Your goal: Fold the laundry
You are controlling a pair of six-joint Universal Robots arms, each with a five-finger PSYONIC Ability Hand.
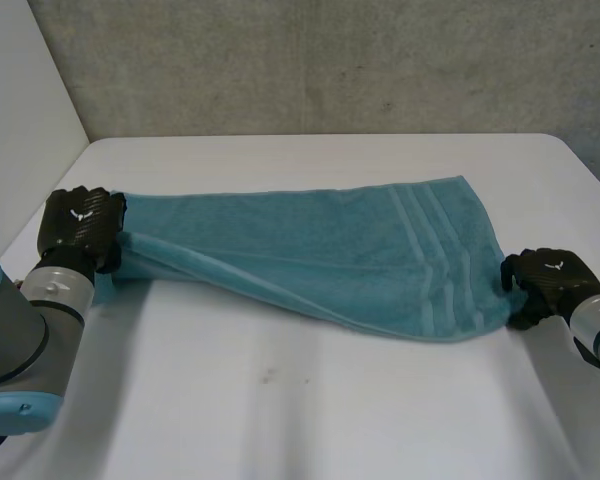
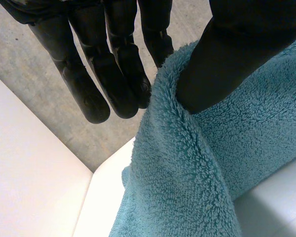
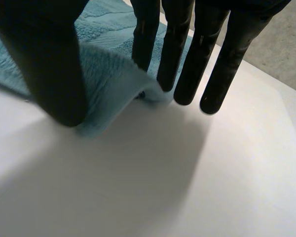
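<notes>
A teal towel with pale stripes near its right end lies stretched across the white table, folded over lengthwise. My left hand holds its left end slightly off the table. In the left wrist view the thumb presses the towel's thick edge against the fingers. My right hand is at the towel's near right corner. There the thumb lies on top of the towel, and the straight fingers close in on the raised corner from the other side.
A grey wall runs behind the table's far edge, and a white panel stands at the left. Bare tabletop stretches in front of the towel and beyond it.
</notes>
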